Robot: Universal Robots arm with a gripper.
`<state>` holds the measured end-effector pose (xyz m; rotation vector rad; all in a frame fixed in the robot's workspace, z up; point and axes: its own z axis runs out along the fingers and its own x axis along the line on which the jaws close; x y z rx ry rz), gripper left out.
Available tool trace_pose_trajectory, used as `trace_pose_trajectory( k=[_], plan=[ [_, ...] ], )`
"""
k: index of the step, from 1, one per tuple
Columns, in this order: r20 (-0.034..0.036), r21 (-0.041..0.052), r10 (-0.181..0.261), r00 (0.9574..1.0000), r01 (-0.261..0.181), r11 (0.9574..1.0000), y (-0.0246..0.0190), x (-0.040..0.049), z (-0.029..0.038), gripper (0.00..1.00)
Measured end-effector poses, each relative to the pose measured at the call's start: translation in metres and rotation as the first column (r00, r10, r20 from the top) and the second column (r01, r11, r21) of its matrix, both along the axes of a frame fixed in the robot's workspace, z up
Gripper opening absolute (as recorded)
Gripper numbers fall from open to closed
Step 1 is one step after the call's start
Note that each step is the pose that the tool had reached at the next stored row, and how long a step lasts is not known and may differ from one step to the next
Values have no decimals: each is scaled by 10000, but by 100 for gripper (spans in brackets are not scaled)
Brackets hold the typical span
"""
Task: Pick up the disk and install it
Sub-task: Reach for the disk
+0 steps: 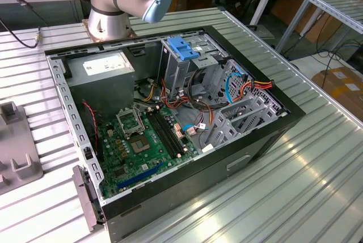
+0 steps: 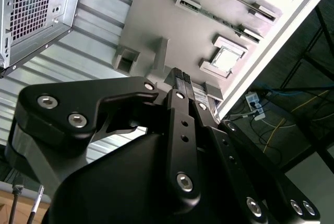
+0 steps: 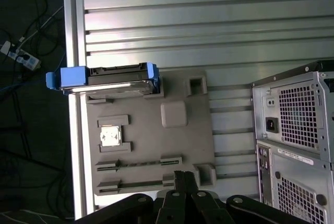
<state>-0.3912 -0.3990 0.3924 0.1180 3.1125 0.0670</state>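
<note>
First wrist view: disk (image 3: pixel 107 81), a grey metal slab w/ bright blue plastic rails, stands on edge in a slot of the matte grey moulded tray (image 3: pixel 146 145), at the edge of the ribbed aluminium table (image 3: pixel 209 25). Black gripper (image 3: pixel 185 177) has its fingers pressed together w/ nothing betw. them, over the tray's other end, well apart from disk. Perforated steel rear of PC case (image 3: pixel 297 125) sits beside tray. Exterior view: case lies open, green motherboard (image 1: pixel 119 146) exposed.

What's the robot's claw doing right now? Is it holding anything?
Gripper: jaws closed, holding nothing. The disk lies on the grey tray, apart from the gripper.
</note>
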Motion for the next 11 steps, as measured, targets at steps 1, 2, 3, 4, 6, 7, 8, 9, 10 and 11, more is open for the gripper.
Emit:
trace_pose_trajectory(
  k=[1,2,3,4,6,7,8,9,10,11],
  plan=[
    [-1,-1,0,10000,0,10000,0,-4,0,10],
    [-1,0,0,10000,0,10000,0,-8,0,10],
    [-1,0,0,10000,0,10000,0,-11,0,10],
    [0,0,0,10000,0,10000,0,-16,0,10],
    [0,0,0,10000,0,10000,0,-28,0,10],
    [-1,0,0,10000,0,10000,0,-34,0,10],
    [-1,0,-1,10000,1,10000,0,-41,0,10],
    [-1,-1,0,10000,0,10000,0,-46,1,10],
    [0,0,0,10000,0,10000,0,-52,0,10],
    [-1,0,0,10000,0,10000,0,-56,0,10]
  ],
)
